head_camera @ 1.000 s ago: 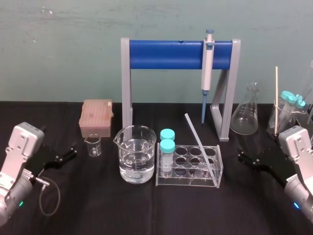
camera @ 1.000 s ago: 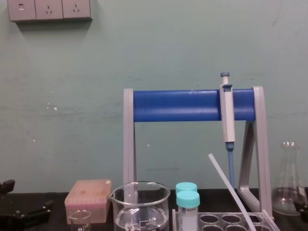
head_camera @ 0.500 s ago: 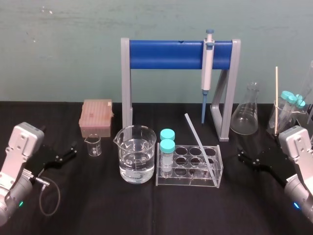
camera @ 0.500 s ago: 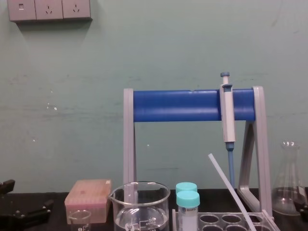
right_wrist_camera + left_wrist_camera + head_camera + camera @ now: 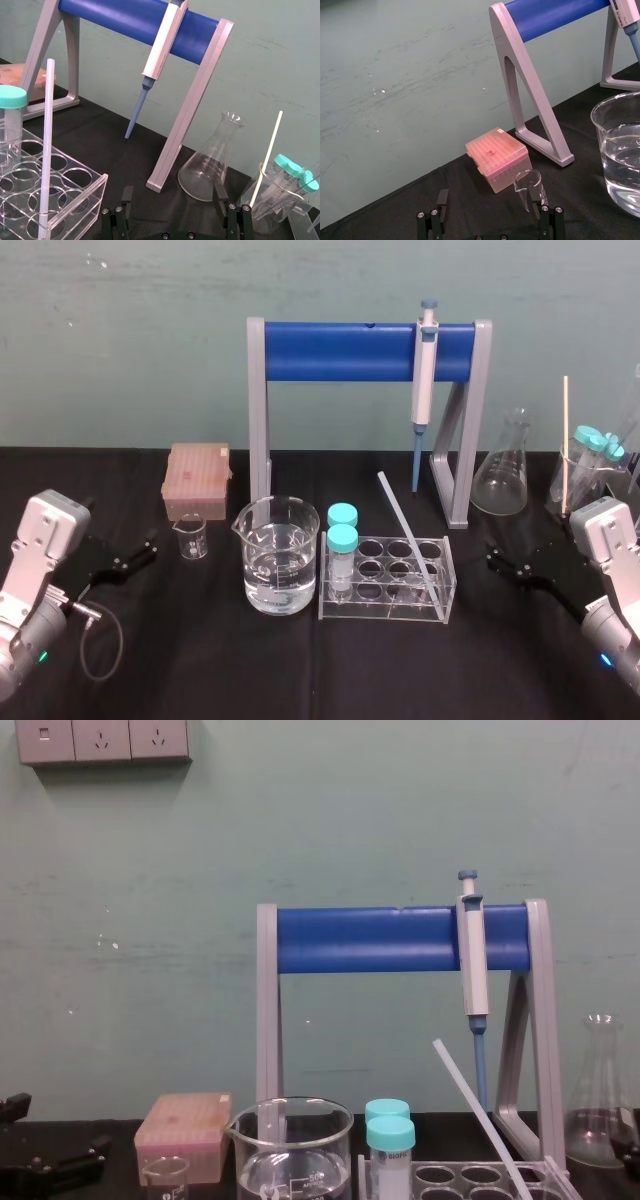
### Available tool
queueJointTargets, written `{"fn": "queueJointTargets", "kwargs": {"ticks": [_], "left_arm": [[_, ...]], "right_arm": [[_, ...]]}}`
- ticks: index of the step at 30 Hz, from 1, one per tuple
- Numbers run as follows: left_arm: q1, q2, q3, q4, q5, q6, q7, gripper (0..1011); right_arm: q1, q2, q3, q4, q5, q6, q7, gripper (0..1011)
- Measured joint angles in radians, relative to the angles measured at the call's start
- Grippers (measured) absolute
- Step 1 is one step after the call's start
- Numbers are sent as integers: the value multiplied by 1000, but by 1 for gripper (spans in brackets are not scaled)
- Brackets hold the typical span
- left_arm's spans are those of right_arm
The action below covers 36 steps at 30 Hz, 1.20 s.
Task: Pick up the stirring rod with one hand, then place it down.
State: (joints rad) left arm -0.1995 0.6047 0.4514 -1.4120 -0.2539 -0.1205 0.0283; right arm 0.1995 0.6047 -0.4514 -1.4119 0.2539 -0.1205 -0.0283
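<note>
Right gripper [image 5: 497, 560]: black fingers [image 5: 127, 196] spread apart, gripping nothing, positioned at 3 o'clock from the rack [image 5: 385, 608]. Left gripper [image 5: 145, 548]: fingers [image 5: 442, 200] also spread and empty, at 9 o'clock from the round glass beaker [image 5: 262, 530] of clear liquid. Stirring rod [image 5: 405, 530]: slim, straight, translucent white, standing in the clear plastic rack, upper end leaning toward 11 o'clock, well apart from both grippers.
</note>
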Motion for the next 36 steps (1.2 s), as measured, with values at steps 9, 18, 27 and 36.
{"fn": "queueJointTargets", "kwargs": {"ticks": [9, 18, 27, 36], "left_arm": [[0, 0, 0, 0, 0, 0, 0, 1000], [0, 0, 0, 0, 0, 0, 0, 1000], [0, 0, 0, 0, 0, 0, 0, 1000], [0, 0, 0, 0, 0, 0, 0, 1000]], "right_arm": [[0, 0, 0, 0, 0, 0, 0, 1000], [-6, -9, 41, 5, -21, -12, -34, 1000], [56, -34, 70, 40, -28, -98, 20, 1000], [139, -76, 21, 78, -11, -173, 200, 1000]]}}
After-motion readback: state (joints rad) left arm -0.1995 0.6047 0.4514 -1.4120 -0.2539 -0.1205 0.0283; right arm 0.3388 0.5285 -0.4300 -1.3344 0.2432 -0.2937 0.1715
